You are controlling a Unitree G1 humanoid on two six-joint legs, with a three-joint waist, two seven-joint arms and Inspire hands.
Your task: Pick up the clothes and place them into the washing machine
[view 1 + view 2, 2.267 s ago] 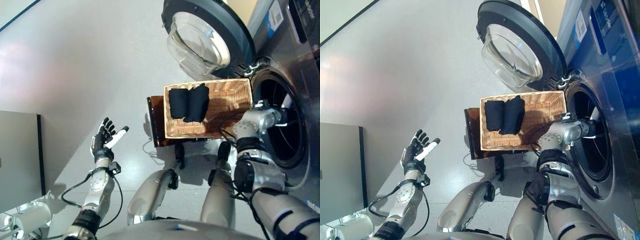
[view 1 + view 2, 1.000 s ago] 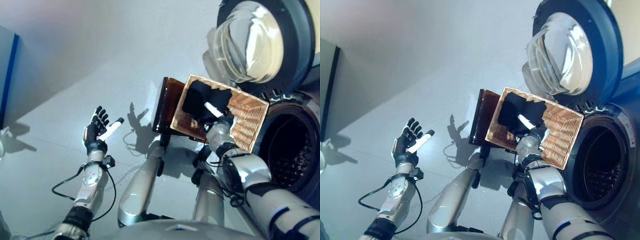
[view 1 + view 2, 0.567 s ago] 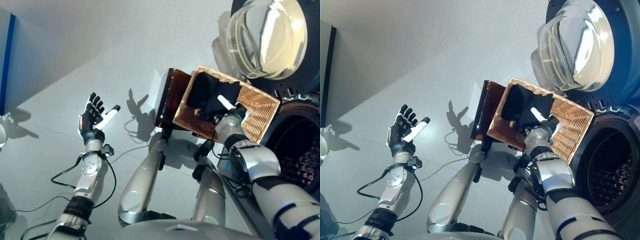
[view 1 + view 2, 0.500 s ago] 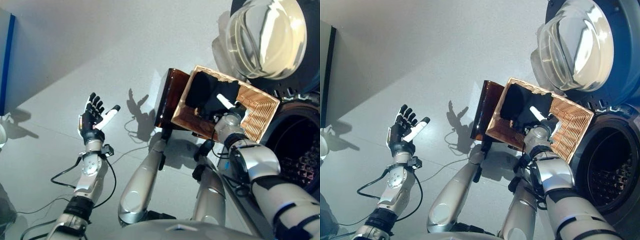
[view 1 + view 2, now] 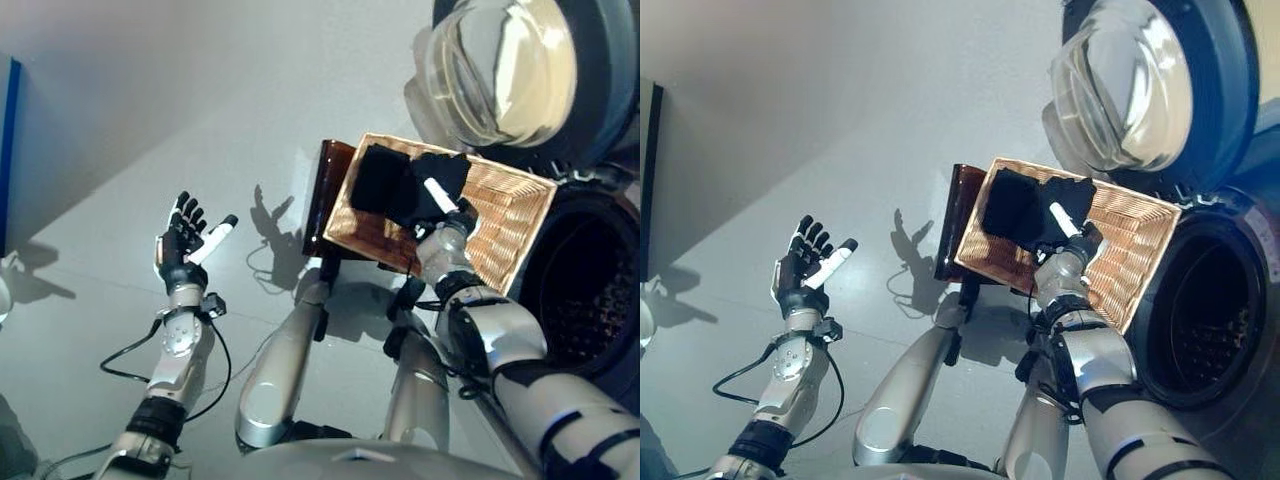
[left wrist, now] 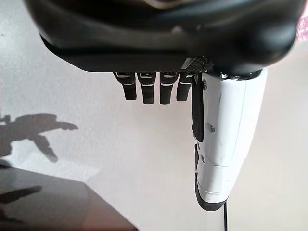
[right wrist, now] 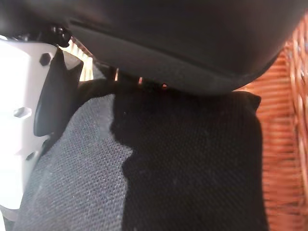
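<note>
Over the grey floor, left hand (image 5: 183,243) hovers idle, fingers spread | right hand (image 5: 447,222) down on folded black clothes (image 5: 385,183) in rectangular wicker basket (image 5: 505,235), grip can't be told | beyond, round dark washing machine drum (image 5: 1195,315) gapes, glass door (image 5: 500,65) open; loading not done

My left hand (image 5: 184,243) is raised out at my side, palm facing inward, fingers straight and spread, thumb angled away. My right arm reaches forward, its hand (image 5: 447,226) lowered with the white-covered thumb sticking up.
</note>
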